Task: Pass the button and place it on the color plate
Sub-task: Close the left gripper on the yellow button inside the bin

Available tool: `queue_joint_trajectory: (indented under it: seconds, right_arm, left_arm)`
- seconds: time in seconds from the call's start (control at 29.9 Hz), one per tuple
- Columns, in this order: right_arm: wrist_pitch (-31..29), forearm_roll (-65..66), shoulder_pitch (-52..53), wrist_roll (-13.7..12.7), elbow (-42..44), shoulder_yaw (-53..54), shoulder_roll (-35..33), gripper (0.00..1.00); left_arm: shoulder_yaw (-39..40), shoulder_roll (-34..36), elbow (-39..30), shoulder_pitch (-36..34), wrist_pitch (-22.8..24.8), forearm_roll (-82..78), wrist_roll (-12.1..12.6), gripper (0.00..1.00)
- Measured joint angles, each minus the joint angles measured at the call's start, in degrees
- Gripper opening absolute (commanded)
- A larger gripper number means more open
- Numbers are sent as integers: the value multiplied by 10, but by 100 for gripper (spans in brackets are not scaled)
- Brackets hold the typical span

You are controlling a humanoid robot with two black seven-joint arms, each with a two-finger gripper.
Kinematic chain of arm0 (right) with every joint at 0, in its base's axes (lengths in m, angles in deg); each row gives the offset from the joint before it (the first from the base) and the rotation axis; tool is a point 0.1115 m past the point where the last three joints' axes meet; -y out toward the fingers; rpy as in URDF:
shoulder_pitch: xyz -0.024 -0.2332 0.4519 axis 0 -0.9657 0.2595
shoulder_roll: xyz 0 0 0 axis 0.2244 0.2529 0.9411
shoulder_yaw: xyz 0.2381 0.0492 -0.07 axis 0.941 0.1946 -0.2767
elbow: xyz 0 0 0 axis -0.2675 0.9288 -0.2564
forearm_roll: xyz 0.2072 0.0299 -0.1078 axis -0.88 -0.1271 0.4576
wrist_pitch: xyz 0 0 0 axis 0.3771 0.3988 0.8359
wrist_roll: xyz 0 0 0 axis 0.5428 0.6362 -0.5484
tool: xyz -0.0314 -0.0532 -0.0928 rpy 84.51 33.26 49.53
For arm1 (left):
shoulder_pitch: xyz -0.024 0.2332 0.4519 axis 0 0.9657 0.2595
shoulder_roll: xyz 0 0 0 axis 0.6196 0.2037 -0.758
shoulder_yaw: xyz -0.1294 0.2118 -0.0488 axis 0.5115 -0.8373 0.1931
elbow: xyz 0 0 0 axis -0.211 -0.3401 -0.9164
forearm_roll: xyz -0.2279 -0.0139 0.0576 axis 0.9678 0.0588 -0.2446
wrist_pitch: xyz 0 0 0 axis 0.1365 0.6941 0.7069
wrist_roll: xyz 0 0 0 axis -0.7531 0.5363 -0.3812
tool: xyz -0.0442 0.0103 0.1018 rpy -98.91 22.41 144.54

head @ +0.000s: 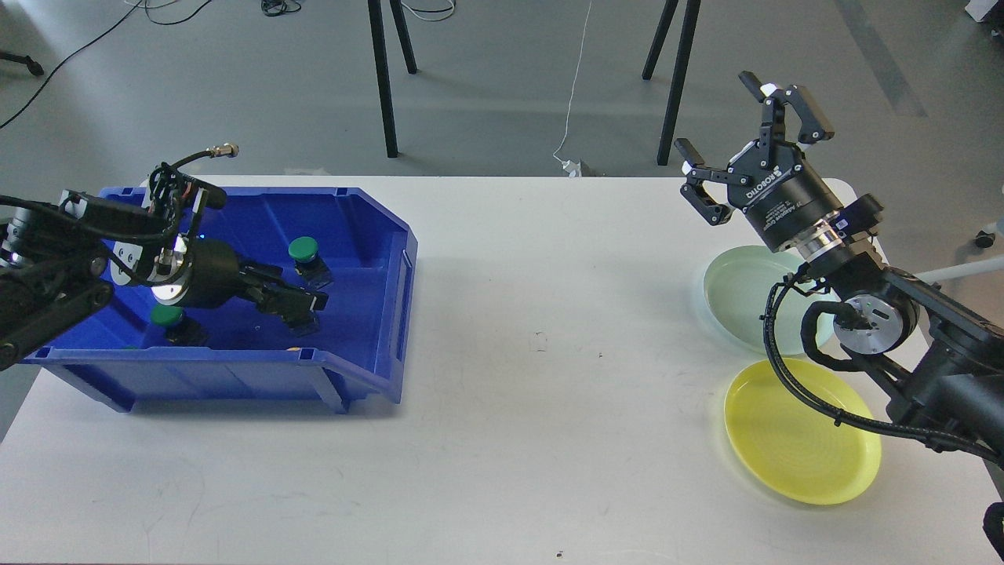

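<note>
A blue bin (398, 259) at the left of the table holds several buttons. A green button (303, 250) stands near its back. Another green button (165, 316) shows partly behind my left arm. My left gripper (300, 302) is down inside the bin, over the spot where a yellow button stood; that button is hidden under it. Its dark fingers cannot be told apart. My right gripper (714, 110) is open and empty, held high above the table's far right. A pale green plate (737, 294) and a yellow plate (792, 443) lie at the right.
A sliver of yellow (294, 348) shows at the bin's front wall. My right arm (871, 314) reaches over part of both plates. Black stand legs (384, 86) stand on the floor behind the white table (533, 408).
</note>
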Motion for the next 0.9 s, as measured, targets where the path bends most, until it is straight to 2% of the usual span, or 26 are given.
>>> queue_joint_trajectory:
  seconds: [0.3, 0.37, 0.54, 0.64, 0.74, 0.8, 0.84, 0.9]
  right_arm:
    - [0, 0, -6, 0, -1, 1, 0, 100]
    - [0, 0, -6, 0, -1, 1, 0, 100]
    - [0, 0, -6, 0, -1, 1, 0, 100]
    - [0, 0, -6, 0, -1, 1, 0, 100]
    - [0, 0, -7, 0, -1, 1, -1, 100]
    - [0, 0, -7, 0, -1, 1, -2, 100]
    - [0, 0, -7, 0, -1, 1, -2, 100]
    - [0, 0, -8, 0, -1, 1, -3, 100]
  left_arm:
    - [0, -12, 22, 12, 0, 0, 0, 96]
    - [0, -13, 24, 15, 0, 0, 0, 93]
    - [0, -14, 25, 16, 0, 0, 0, 66]
    - [0, -14, 25, 17, 0, 0, 0, 39]
    - [0, -14, 25, 18, 0, 0, 0, 32]
    - [0, -14, 25, 18, 0, -2, 0, 12]
    - [0, -13, 25, 18, 0, -3, 0, 6]
    - [0, -13, 25, 18, 0, -5, 0, 1]
